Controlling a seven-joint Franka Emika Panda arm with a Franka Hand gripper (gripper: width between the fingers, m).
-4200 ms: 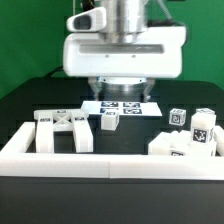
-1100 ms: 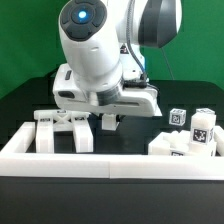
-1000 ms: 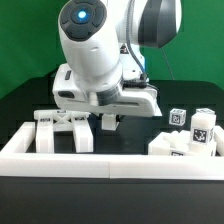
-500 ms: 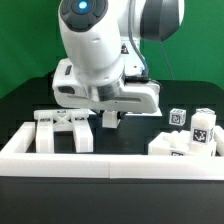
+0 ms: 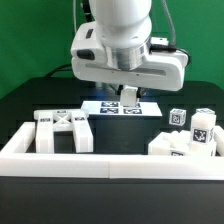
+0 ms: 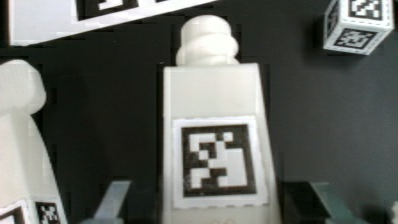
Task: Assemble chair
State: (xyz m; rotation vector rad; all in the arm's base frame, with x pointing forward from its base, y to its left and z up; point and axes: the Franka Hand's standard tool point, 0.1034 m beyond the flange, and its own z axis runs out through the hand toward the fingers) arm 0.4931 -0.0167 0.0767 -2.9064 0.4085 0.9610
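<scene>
My gripper hangs a little above the table, over the marker board. In the wrist view the gripper holds a white square post with a rounded knob on its end and a black-and-white tag. A finger stands on each side of the post. In the exterior view the post shows plainly between the fingers. The cross-braced chair frame lies at the exterior view's left. A small tagged cube and a pile of tagged chair parts lie at the right.
The long low white border wall runs along the front. The marker board and the tagged cube show behind the post in the wrist view. Another white round-ended part stands beside the post there.
The arm has swung from upright to a tilted pose. The post that stood on the table beside the frame has left that spot with the gripper.
</scene>
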